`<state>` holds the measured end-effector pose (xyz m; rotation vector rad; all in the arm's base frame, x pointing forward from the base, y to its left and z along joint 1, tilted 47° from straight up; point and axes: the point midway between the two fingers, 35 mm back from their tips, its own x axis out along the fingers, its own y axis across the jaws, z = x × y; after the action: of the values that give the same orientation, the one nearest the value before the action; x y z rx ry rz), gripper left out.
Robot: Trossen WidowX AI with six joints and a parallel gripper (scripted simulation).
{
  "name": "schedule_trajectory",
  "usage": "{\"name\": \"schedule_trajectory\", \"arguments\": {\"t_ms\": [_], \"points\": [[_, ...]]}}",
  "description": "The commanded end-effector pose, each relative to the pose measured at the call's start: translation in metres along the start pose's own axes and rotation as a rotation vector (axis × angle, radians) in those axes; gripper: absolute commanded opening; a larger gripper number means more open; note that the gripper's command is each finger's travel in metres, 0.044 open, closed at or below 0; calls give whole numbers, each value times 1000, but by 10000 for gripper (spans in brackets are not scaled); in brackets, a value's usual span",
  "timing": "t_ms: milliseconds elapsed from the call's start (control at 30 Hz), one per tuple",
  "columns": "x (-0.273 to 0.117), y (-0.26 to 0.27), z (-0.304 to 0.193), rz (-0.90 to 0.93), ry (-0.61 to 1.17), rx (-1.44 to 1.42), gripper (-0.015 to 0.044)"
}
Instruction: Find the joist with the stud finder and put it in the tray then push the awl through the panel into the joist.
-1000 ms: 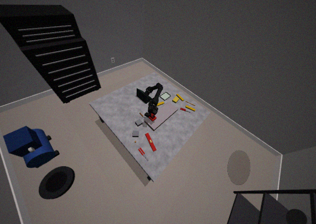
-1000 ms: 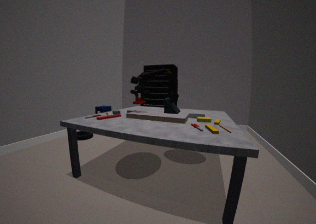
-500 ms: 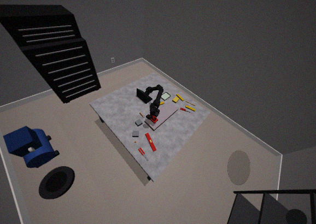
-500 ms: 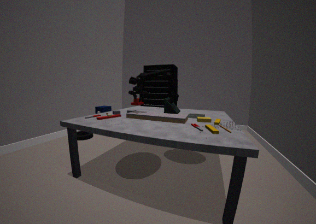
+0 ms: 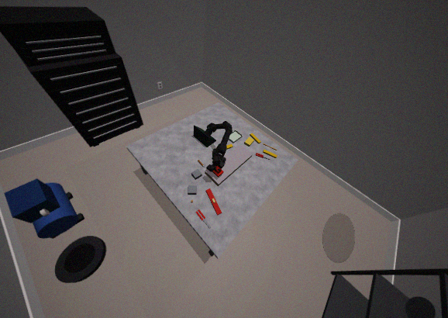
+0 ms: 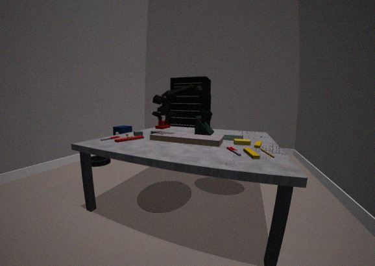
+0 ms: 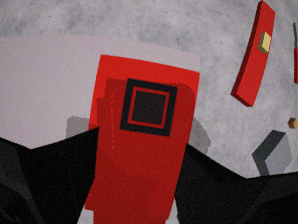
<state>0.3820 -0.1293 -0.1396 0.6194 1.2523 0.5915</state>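
Observation:
My gripper (image 5: 217,167) (image 6: 161,121) (image 7: 139,138) is shut on the red stud finder (image 5: 218,172) (image 6: 162,126) (image 7: 147,65). It holds it a little above one end of the pale floor panel (image 5: 237,160) (image 6: 186,139) (image 7: 40,80), and a shadow falls on the panel. The stud finder's square display (image 7: 148,107) is dark. The awl (image 5: 200,162), with a brown handle, lies on the table beside the panel, near the gripper; the wrist view does not show it. The pale green tray (image 5: 235,136) (image 6: 234,137) lies beyond the panel's other end, near the arm's base. The joist is hidden.
A dark green slanted stand (image 5: 203,136) (image 6: 202,126) is near the arm's base. Grey blocks (image 5: 197,174) (image 5: 192,190) and a red level (image 5: 214,202) (image 6: 129,139) (image 7: 254,55) lie off the panel's near end. Yellow pieces (image 5: 270,153) (image 6: 251,153) and a red-handled tool (image 5: 260,155) lie past its far end.

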Motion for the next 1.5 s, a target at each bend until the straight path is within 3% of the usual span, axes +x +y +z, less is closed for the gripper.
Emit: {"name": "schedule_trajectory", "arguments": {"t_ms": [0,967,1467], "points": [[8,0,-3,7,-2,6,0],[42,1,-13,9,-2,6,0],[43,34,-13,11,-1,7,0]]}}
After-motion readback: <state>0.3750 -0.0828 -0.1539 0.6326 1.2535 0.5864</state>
